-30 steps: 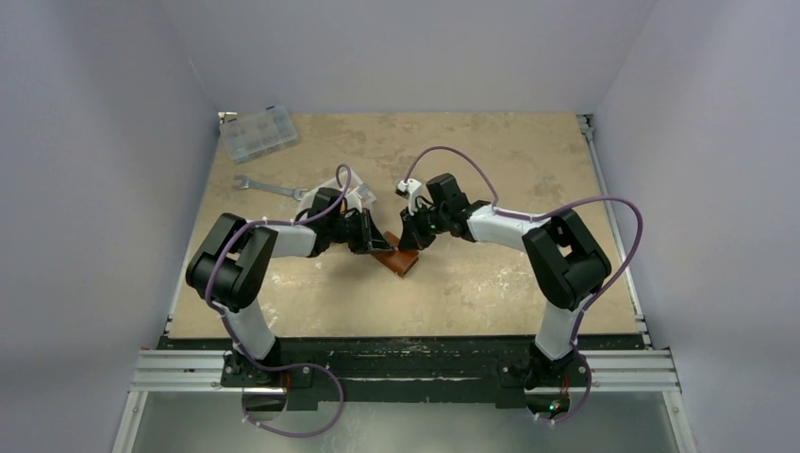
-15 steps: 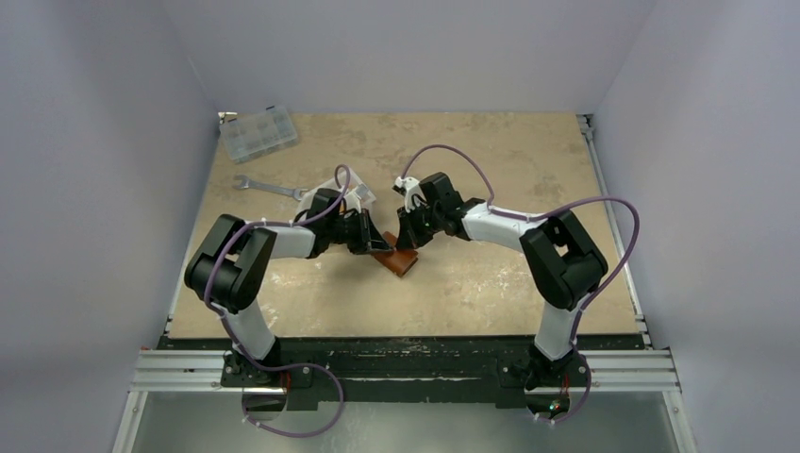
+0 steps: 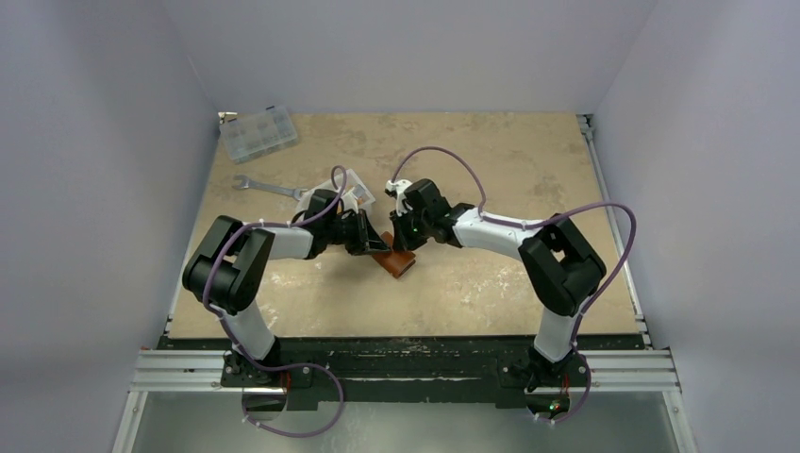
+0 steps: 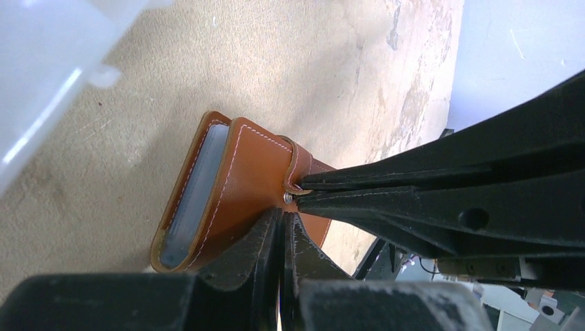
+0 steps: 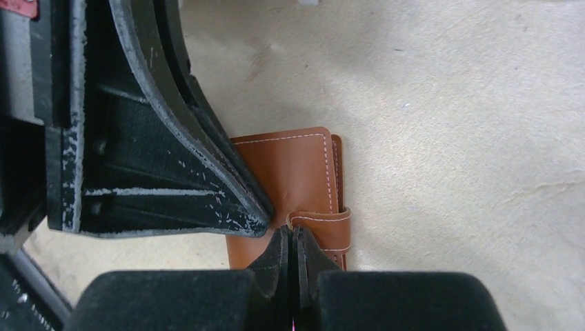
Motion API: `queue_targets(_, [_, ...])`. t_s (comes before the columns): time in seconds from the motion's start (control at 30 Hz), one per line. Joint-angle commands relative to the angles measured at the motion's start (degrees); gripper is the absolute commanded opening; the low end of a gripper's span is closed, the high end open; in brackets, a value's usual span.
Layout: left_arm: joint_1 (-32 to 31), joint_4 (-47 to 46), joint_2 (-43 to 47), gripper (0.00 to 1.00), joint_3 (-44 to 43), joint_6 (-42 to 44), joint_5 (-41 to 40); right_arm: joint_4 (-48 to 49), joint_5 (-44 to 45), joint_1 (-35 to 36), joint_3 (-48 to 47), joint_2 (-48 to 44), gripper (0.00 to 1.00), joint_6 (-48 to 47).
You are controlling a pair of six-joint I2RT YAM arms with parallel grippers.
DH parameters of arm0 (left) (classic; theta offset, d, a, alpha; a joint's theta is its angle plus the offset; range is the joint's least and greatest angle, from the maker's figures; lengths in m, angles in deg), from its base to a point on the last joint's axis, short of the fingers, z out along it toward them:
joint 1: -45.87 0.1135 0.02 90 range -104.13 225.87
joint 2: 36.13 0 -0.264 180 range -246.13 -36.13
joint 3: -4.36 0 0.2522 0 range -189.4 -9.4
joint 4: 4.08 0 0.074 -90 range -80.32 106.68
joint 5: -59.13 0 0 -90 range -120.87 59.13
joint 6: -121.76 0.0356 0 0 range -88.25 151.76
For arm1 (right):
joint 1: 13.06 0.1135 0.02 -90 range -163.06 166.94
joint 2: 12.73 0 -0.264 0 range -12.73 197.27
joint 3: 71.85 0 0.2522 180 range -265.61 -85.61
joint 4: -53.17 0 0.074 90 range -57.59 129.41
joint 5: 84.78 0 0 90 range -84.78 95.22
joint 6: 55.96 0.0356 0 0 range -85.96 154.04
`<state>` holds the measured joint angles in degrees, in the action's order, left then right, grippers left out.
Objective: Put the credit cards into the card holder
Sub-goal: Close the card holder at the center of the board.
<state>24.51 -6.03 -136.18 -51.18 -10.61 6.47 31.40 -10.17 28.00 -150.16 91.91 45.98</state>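
My left hand (image 4: 282, 219) and right hand (image 5: 290, 234), each closed together, meet at the strap (image 5: 325, 225) of the folded brown card holder (image 5: 296, 172) on the worktop (image 5: 455, 138).

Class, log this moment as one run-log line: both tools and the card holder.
left tool: shut, tips on card holder | right tool: shut, tips at strap | card holder: closed, on table | credit cards: none visible

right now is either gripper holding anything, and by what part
right gripper pinches the snap strap of the card holder; left gripper seemingly its cover edge
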Motion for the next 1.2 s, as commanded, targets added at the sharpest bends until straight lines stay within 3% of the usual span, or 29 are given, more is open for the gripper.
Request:
queue_targets(0.0, [0.71, 4.74, -3.06, 0.0, 2.98, 3.23, -10.8, -9.86, 9.07, 6.4, 2.41, 5.11, 0.0, 6.05])
queue_targets(0.53, [0.71, 5.51, -2.26, 0.0, 2.51, 3.97, -11.54, -11.33, 8.37, 15.04, 5.91, 5.02, 0.0, 4.1])
queue_targets(0.9, [0.8, 6.04, -1.87, 0.0, 1.97, 4.16, -11.05, -20.12, 16.6, 20.08, -0.68, 13.43, 0.0, 4.7])
queue_targets(1.17, [1.09, 8.91, 2.78, 0.0, 1.58, 4.69, -8.22, -21.34, 13.73, 20.11, -1.8, 18.72, 0.0, 5.19])
